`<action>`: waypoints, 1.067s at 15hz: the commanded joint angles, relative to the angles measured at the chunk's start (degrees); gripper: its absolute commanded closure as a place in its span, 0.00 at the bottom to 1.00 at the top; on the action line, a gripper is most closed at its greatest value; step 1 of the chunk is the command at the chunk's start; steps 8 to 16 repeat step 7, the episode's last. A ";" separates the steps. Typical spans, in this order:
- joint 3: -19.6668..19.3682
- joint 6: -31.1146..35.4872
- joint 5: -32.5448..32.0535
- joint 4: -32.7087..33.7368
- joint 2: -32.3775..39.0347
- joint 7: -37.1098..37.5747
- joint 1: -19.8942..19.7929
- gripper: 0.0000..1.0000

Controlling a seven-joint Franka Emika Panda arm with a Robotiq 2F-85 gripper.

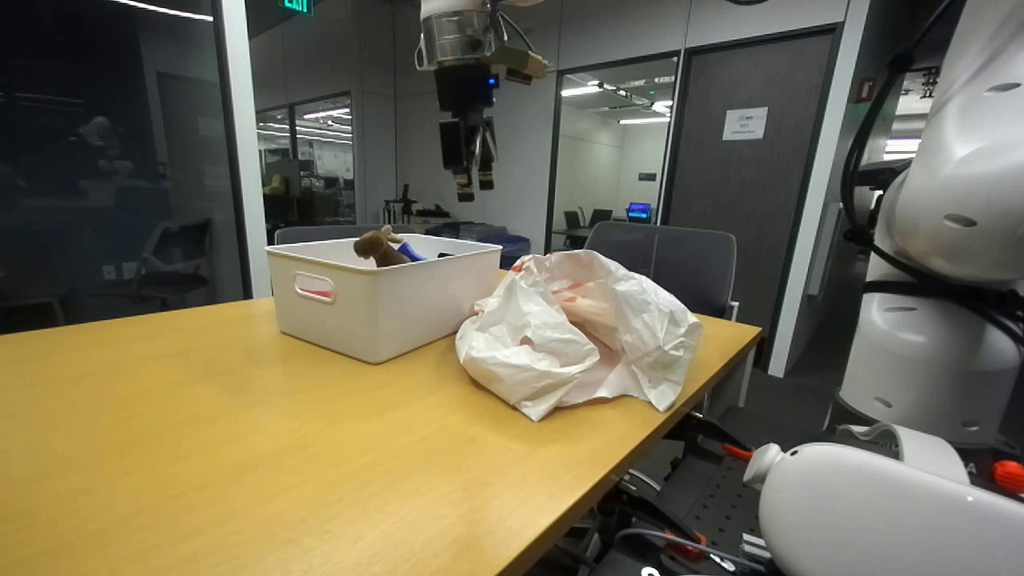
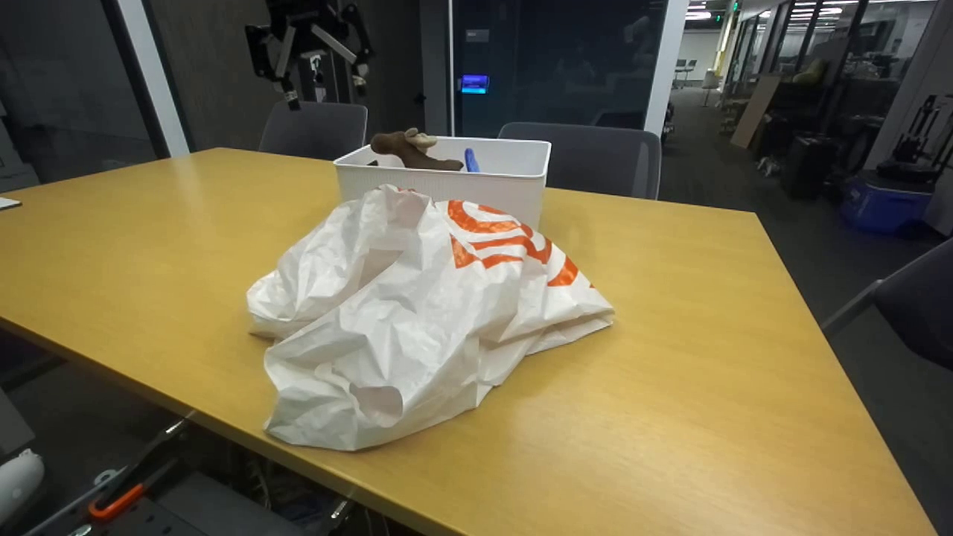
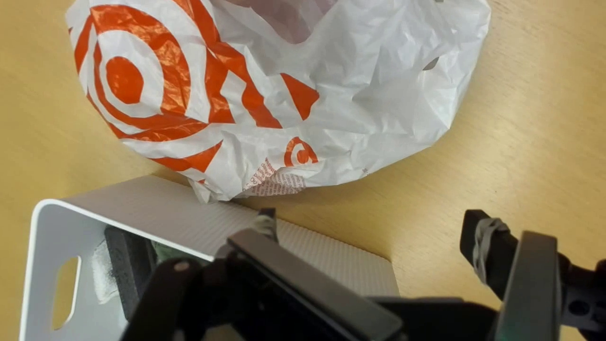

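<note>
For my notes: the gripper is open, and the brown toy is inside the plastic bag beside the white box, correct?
Not quite: the brown toy is in the white box, not the plastic bag, as both exterior views show. The gripper is indeed open.

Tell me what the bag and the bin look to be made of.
The bag: apparently thin plastic film, slightly glossy, judging by its crinkles and highlights. The bin: probably rigid molded plastic, matte white, given its straight ribbed walls and rounded corners.

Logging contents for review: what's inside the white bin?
Visible in the bin: a brown toy, something blue, a dark block, something white, among others. Its walls and the gripper hide much else.
</note>
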 commanded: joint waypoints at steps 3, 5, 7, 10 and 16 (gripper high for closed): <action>-0.58 -0.05 -0.05 0.32 1.27 0.08 0.66 0.00; -0.58 -0.05 -0.06 0.52 1.40 0.08 0.66 0.00; -0.58 -0.05 -0.06 0.66 1.43 0.08 0.66 0.00; -0.58 -0.05 -0.06 0.66 1.43 0.08 0.66 0.00; -0.58 -0.05 -0.06 0.66 1.43 0.08 0.66 0.00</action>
